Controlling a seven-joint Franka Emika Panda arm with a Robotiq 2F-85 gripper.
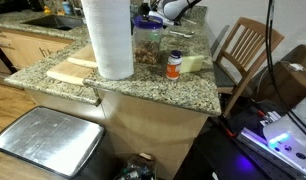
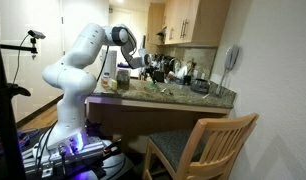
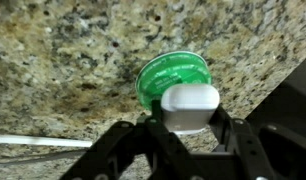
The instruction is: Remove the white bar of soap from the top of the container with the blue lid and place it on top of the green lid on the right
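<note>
In the wrist view my gripper (image 3: pixel 188 122) is shut on the white bar of soap (image 3: pixel 190 103) and holds it just above a round green lid (image 3: pixel 171 72) that rests on the granite counter. Whether the soap touches the lid I cannot tell. In an exterior view the wide clear jar with brown contents (image 1: pixel 148 48) stands beside the paper-towel roll, its dark blue lid (image 1: pixel 148 22) bare. The gripper (image 1: pixel 155 10) is at the frame's top, near the jar. In the exterior view from across the room the gripper (image 2: pixel 143 60) hovers over the counter.
A tall paper-towel roll (image 1: pixel 108 38) and a small white bottle with an orange label and a dark blue cap (image 1: pixel 174 65) stand near the jar. A wooden chair (image 1: pixel 248 50) sits beside the counter (image 1: pixel 143 88). A metal bin lid (image 1: pixel 48 140) is below.
</note>
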